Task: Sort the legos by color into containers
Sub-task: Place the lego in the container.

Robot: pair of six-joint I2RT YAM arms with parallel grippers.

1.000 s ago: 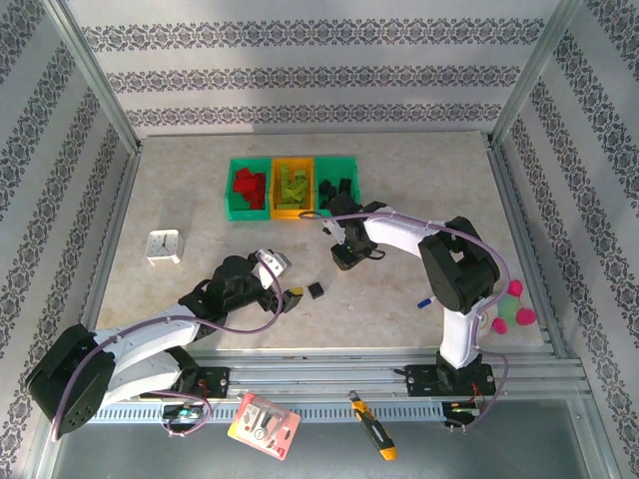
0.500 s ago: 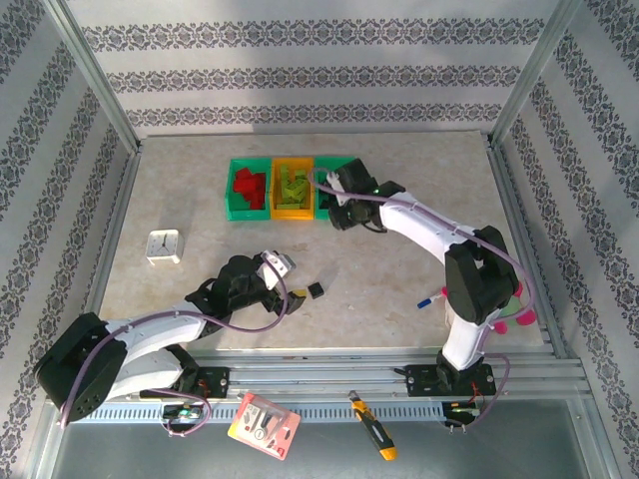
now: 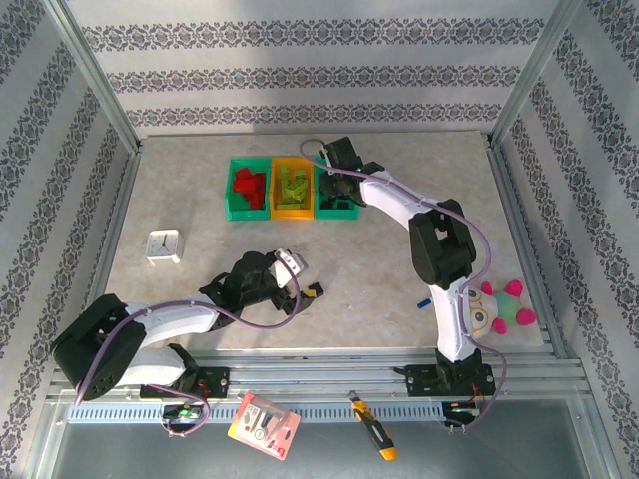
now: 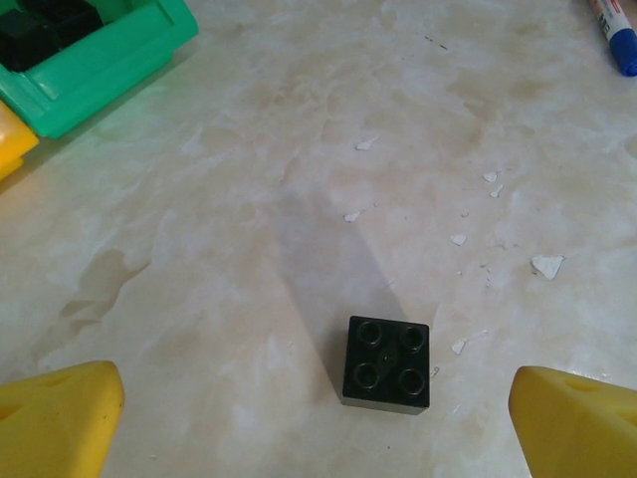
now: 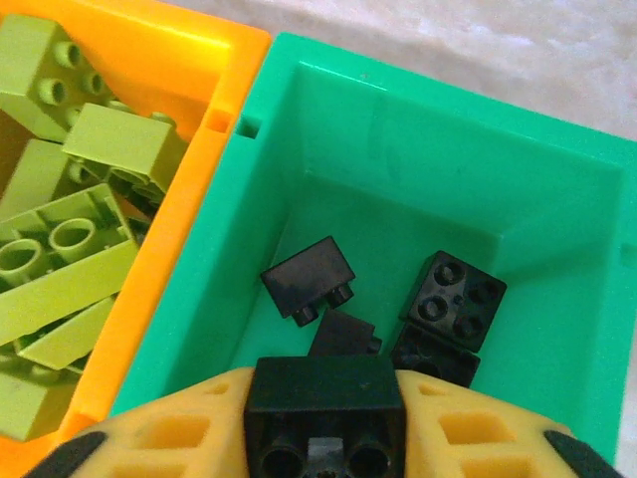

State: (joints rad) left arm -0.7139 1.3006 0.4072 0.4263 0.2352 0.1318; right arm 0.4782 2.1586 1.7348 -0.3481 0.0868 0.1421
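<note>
- Right gripper (image 5: pixel 323 436) hangs over the right green bin (image 5: pixel 418 129). Its yellow pads (image 5: pixel 169 438) sit against either side of a black brick (image 5: pixel 323 398). We read that as a grip, held above the bin so the brick can drop among its own colour.
- Several loose black bricks (image 5: pixel 309 279) lie on that bin's floor, which is why we judge this the correct compartment.
- Wall to wall beside it, the orange bin (image 5: pixel 214 60) keeps the lime green bricks (image 5: pixel 70 249). In the top view the left green bin (image 3: pixel 250 214) keeps the red bricks (image 3: pixel 247 187).
- Our left gripper (image 4: pixel 318 423) is low over the table (image 4: pixel 249 199) with its fingers spread wide. Between them a black two-by-two brick (image 4: pixel 388 363) sits studs up, touching neither finger. We take this as lining up the next pick.
- That brick lies well apart from the bins, so it will need carrying to the right green one.
- A blue marker (image 4: pixel 612 35) lies off to the side. It is no brick, and we would leave it.
</note>
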